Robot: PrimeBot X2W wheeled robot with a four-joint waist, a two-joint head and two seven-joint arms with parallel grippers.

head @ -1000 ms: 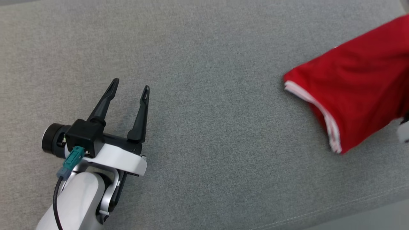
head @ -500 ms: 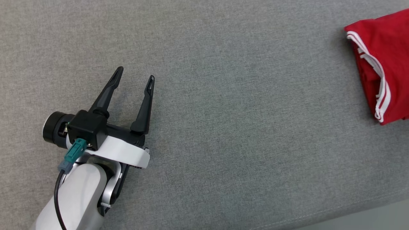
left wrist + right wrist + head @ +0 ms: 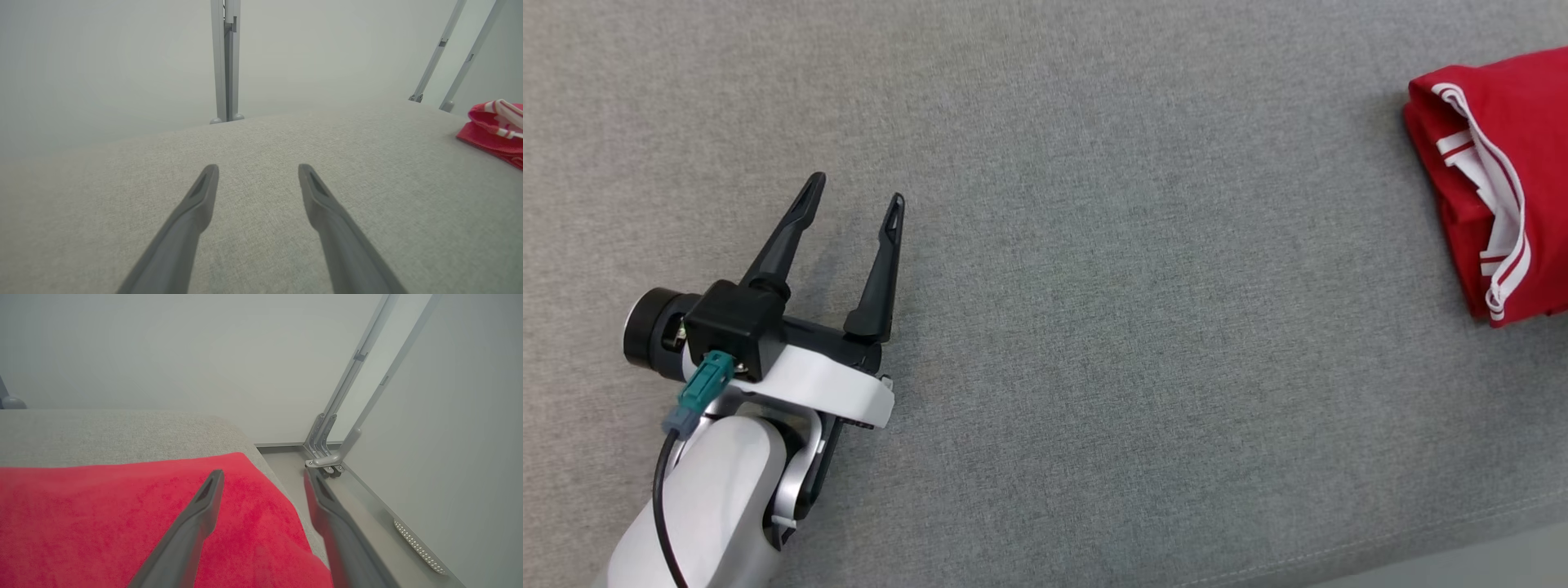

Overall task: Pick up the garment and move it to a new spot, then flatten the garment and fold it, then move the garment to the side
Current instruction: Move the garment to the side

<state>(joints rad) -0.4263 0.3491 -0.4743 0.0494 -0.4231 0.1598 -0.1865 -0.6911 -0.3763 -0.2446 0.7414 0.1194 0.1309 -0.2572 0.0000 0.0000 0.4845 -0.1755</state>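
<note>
Where the grey fabric desk [image 3: 1094,327] meets its right edge: red garment [image 3: 1535,106], folded, white-striped trim showing, lying flat. Right pincer [image 3: 264,475] over garment's edge, fingers apart, gripping nothing. Left pincer [image 3: 856,189] well apart from garment, fingers spread, empty.

A red garment [image 3: 1543,122] with white striped trim lies folded into a compact bundle at the far right of the head view, partly cut off by the frame. It rests on a grey fabric surface [image 3: 1094,286]. Its left side shows stacked layers, with white bands curling along the fold edges. In the left wrist view the garment [image 3: 488,136] appears at the right as a low red heap with white stripes on top. In the right wrist view its upper layer [image 3: 102,522] is smooth, flat and plain red, reaching close to the surface's edge
</note>
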